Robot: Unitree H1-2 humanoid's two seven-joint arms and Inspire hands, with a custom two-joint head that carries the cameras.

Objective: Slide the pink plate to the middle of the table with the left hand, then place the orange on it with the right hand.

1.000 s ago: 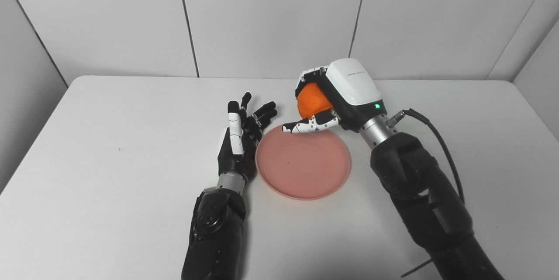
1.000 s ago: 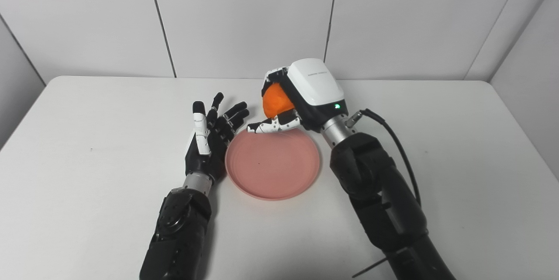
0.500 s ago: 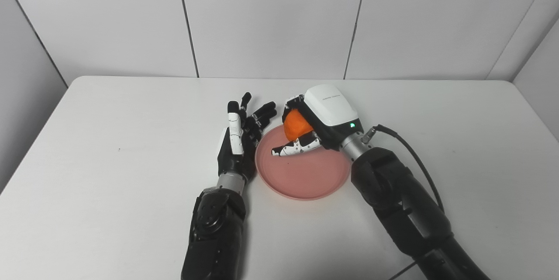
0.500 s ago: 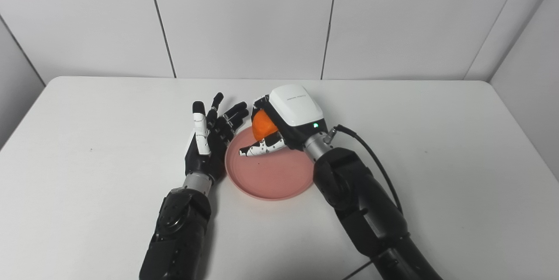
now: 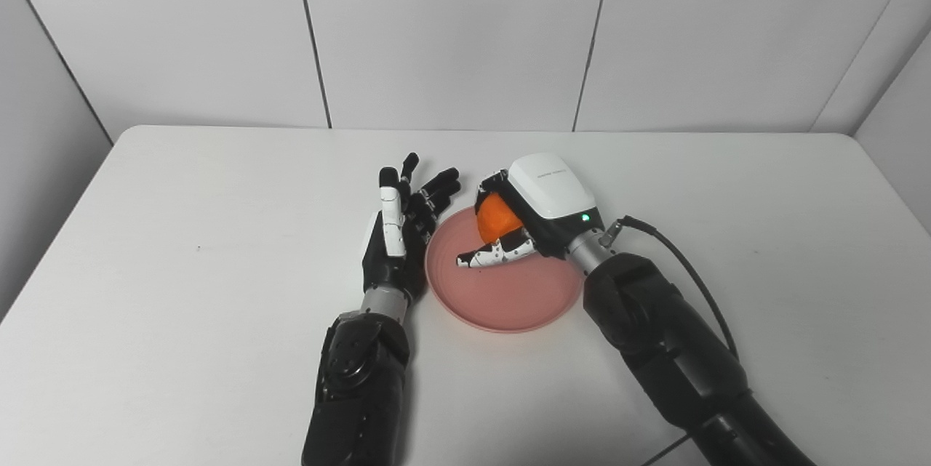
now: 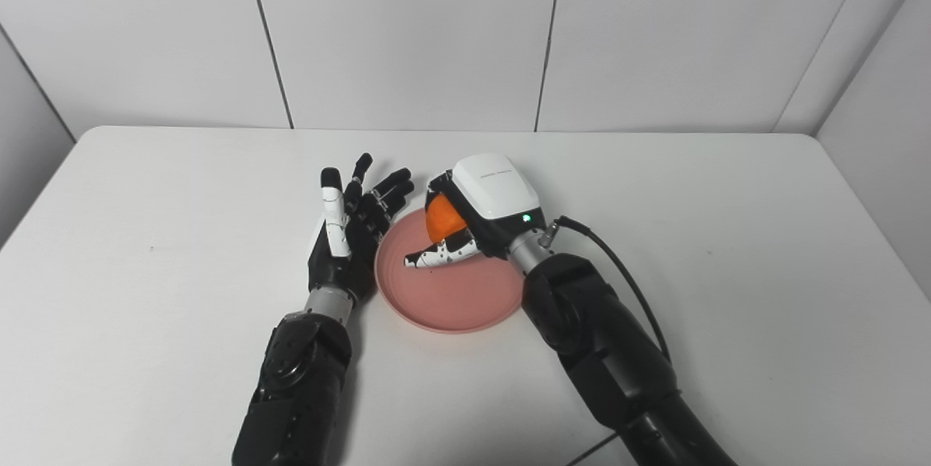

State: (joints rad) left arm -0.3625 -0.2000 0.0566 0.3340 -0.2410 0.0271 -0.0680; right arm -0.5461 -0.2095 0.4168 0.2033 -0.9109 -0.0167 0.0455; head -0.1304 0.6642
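Right hand (image 5: 534,215) clasps orange (image 5: 494,217) over pink plate (image 5: 509,299).

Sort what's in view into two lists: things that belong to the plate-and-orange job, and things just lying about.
Part of the job:
- pink plate, near the table's middle
- orange, held over the plate
- right hand, shut on the orange
- left hand, open, beside the plate's left rim

Just there:
- white table, the work surface
- black cable on the right arm
- nothing else lies loose on the table
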